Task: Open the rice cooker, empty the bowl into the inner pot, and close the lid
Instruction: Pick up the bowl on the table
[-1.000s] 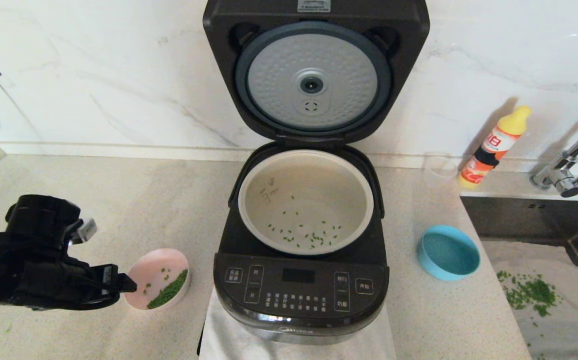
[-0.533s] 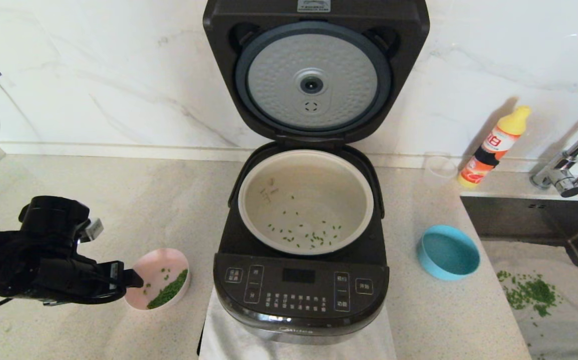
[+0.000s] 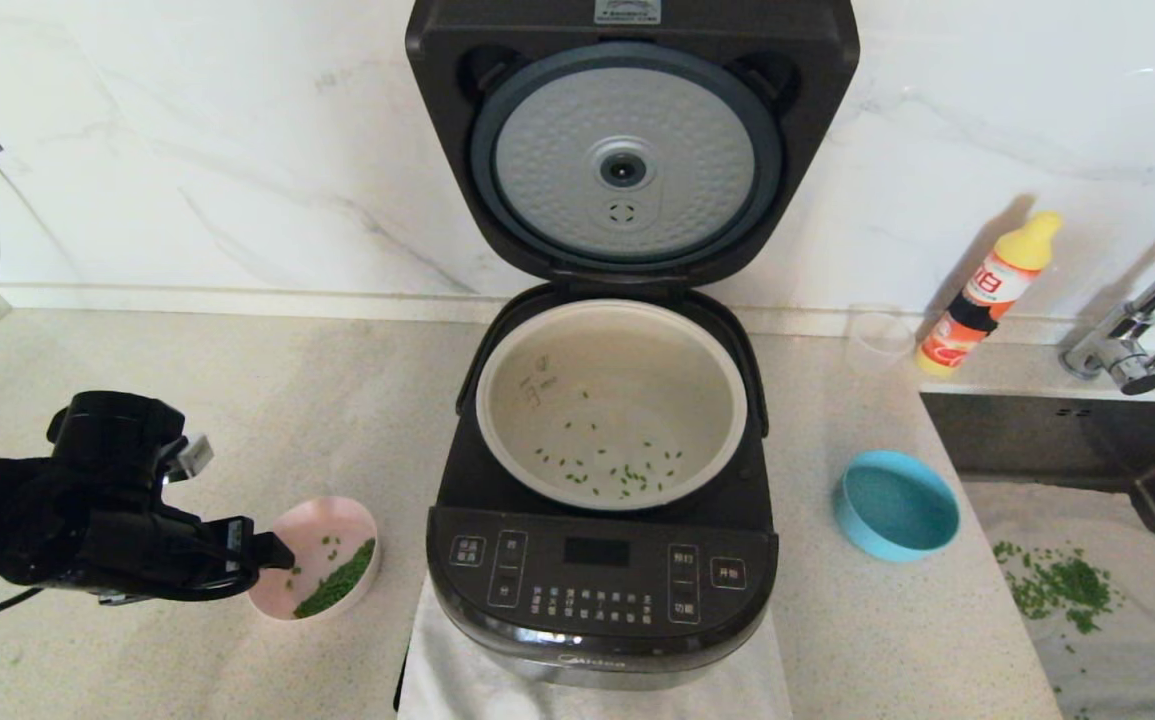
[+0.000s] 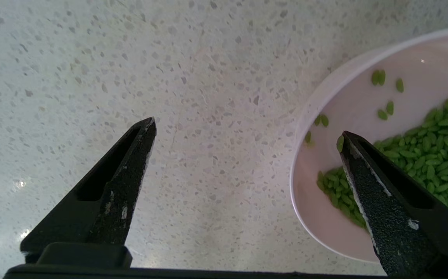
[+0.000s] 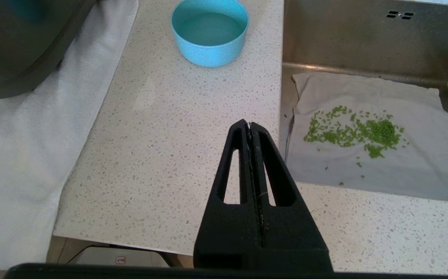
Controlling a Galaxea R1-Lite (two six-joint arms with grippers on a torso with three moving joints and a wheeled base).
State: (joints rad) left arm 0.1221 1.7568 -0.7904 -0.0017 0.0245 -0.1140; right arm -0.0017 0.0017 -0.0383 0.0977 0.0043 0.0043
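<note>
My left gripper (image 4: pixel 247 131) stood wide open at the pink bowl (image 3: pixel 322 556), which sat on the table (image 3: pixel 237 420) just to the left of the rice cooker (image 3: pixel 602 590). In the left wrist view one finger was over the inside of the bowl, above the green grains (image 4: pixel 433 147), and the other finger (image 4: pixel 127 178) was over the bare table outside, so the near rim of the bowl lay between them (I could not tell if either finger touched the rim). The gripper held nothing. Most of the green grains lay in a heap on one side of the bowl, and a few single ones were spread on the pink bottom.

The rice cooker stood in the middle of the table on a white cloth (image 3: pixel 457 670), with its button panel toward me. The lid (image 3: pixel 627 150) was up, nearly upright against the marble wall, and its dimpled silver underside faced me. The inner pot (image 3: pixel 612 400) sat in the body of the cooker, and some scattered green grains (image 3: pixel 617 470) lay on its bottom.

My right gripper (image 5: pixel 251 128) was closed with the fingers pressed together and empty, low at the front edge of the table, near the sink (image 5: pixel 363 46). A blue bowl (image 3: pixel 895 505) stood to the right of the cooker, well apart from it. In the sink, a grey cloth (image 5: pixel 383 155) carried more green grains. A yellow bottle (image 3: pixel 987 290) stood at the wall behind the sink, near the tap (image 3: pixel 1127 340).
</note>
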